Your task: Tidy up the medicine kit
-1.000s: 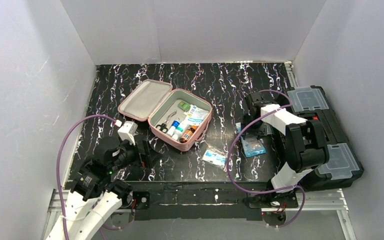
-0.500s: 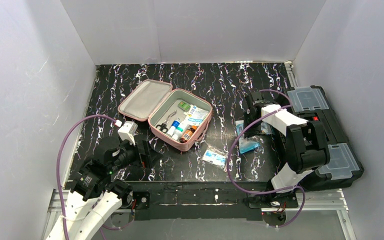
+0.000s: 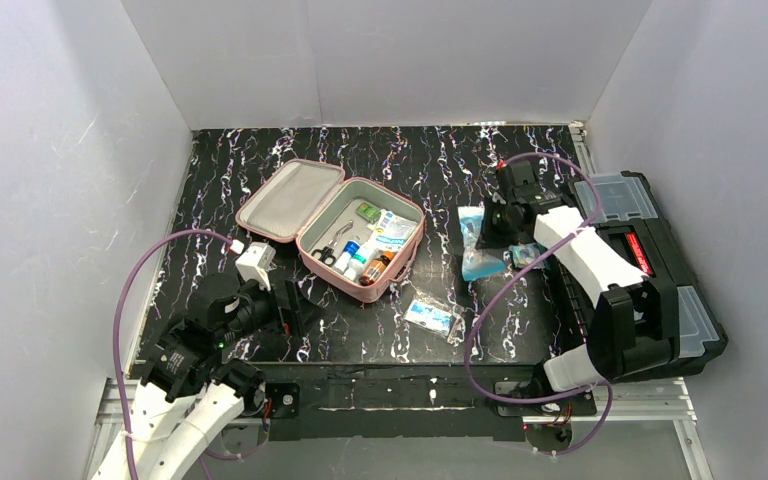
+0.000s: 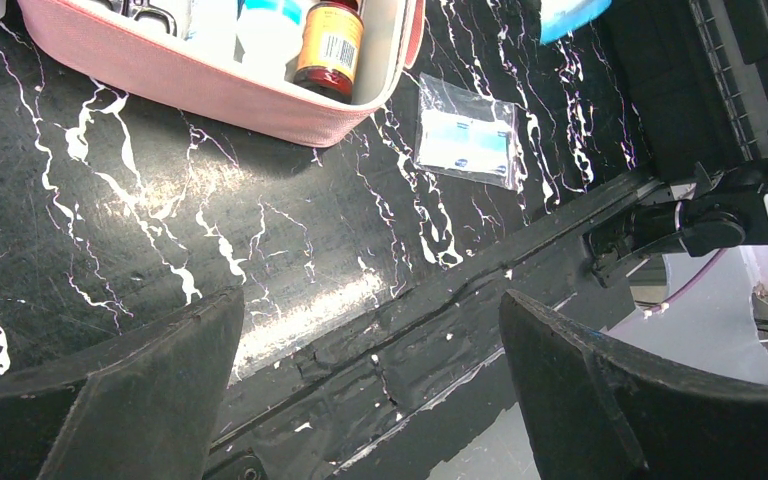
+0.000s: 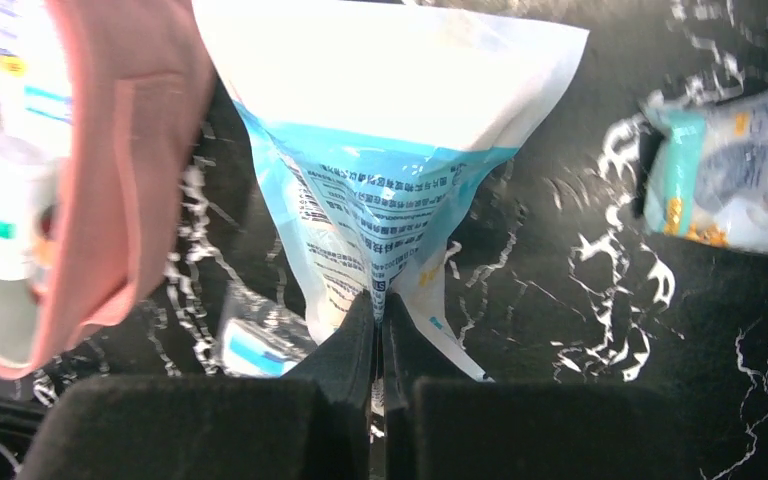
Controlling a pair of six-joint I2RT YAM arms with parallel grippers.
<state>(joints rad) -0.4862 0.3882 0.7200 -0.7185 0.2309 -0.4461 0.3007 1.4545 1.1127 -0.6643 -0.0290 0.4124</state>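
Clamps a blue-and-white pouch by its middle in the right gripper, near the pink medicine kit. Holds the left gripper spread wide, gripping nothing, above the marbled table.

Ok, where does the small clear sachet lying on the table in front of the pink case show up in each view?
Top external: the sachet sits just below centre, off the near corner of the medicine kit.
Left wrist: sachet upper middle, right of the kit.
Right wrist: sachet lower left, beside the pouch pinched in the right pincer.
Shared landmark: the pink kit, at left in that view.
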